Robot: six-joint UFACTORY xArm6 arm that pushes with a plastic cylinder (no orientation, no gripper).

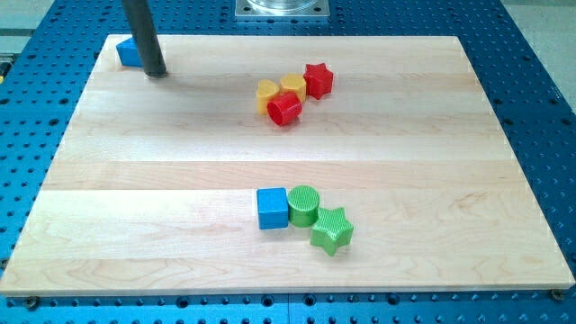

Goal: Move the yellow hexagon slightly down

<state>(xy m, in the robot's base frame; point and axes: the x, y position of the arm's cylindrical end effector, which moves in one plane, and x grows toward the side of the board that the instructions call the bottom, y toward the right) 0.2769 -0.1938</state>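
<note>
Nearest the camera, in the lower middle of the frame, sits a tight cluster of three: a green star point(332, 231) at the bottom right of the group, a green cylinder point(303, 206) touching it from the upper left, and a blue cube point(272, 208) pressed against the cylinder's left side. These play no part in the task and lie well apart from everything else on the wooden board point(135, 198).

Higher up, just right of centre near the top of the frame, is the second cluster. A yellow hexagon point(292, 85) sits in its upper middle, with another yellow block point(266, 94), whose shape is hard to make out, touching it on the left, a red star point(319, 79) against its right side, and a red cylinder-like block point(284, 110) directly below it, toward the frame's bottom. That packing matters: pushing the hexagon downward would likely drive it into the red block beneath, so I judge that the neighbours may shift along with it.

No claw exists on this arm, so nothing can be spread, pressed together or pinching; it ends in a plain dark rod. My tip point(156, 74) rests in the upper left of the frame, just beside a blue block point(130, 52) at the board's corner, which the rod partly hides; I cannot tell whether they touch. It is well apart from the hexagon, far to its left. To nudge the hexagon down, I judge the tip would need to get above it, between it and the board's top edge.
</note>
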